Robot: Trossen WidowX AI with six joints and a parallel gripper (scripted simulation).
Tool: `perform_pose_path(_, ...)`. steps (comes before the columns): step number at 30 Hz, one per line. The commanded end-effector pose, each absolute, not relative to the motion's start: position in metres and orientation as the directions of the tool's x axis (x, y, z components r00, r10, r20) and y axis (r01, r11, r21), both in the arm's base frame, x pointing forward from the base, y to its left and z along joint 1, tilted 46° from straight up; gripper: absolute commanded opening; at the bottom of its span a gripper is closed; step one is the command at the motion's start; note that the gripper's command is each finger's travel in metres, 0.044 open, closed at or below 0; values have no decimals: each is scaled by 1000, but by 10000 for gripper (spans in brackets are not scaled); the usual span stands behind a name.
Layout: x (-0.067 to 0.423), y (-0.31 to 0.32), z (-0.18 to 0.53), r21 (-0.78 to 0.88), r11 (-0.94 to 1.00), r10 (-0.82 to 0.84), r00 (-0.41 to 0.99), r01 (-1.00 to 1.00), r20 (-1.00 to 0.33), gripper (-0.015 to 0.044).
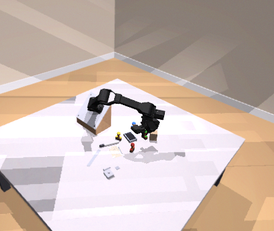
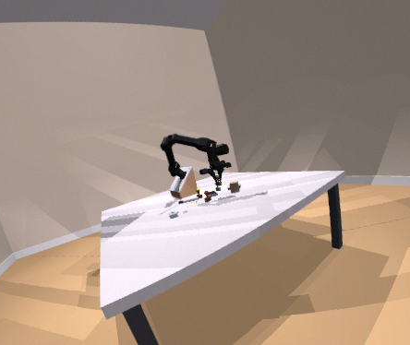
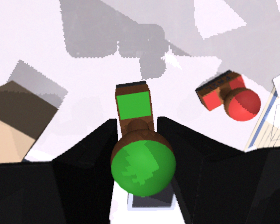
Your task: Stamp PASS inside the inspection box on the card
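Note:
My gripper (image 1: 144, 132) (image 2: 217, 177) (image 3: 137, 125) is shut on the PASS stamp (image 1: 145, 135) (image 3: 142, 167). The stamp has a green ball knob, a brown handle and a green label on its base. It hangs just above the table, between the dark ink pad (image 1: 129, 136) and a small wooden block (image 1: 153, 136) (image 3: 11, 127). The pale card (image 1: 115, 151) lies to the front left of the pad; its edge shows at the right of the wrist view (image 3: 270, 120). I cannot see the stamp's underside.
A red stamp (image 1: 132, 147) (image 3: 235, 100) stands upright near the card. A yellow stamp (image 1: 118, 134) stands left of the pad and a blue one (image 1: 134, 123) behind it. A pen (image 1: 108, 144), a ruler (image 1: 92, 158) and small grey parts (image 1: 108, 173) lie further left.

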State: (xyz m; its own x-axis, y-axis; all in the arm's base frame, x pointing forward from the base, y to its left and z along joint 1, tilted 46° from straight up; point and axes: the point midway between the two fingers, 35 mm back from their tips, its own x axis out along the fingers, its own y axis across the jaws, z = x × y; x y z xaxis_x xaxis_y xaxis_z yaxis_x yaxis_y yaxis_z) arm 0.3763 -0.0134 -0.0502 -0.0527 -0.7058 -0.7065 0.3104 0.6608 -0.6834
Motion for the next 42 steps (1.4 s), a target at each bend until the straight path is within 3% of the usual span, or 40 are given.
perform_pose_path(1, 382, 3, -67, -681, 662, -705, -50, 315, -708, 0)
perform_pose_path(11, 386, 17, -86, -683, 658, -708, -50, 316, -705, 0)
perform_pose_path(42, 384, -19, -121, -684, 658, -708, -50, 316, -704, 0)
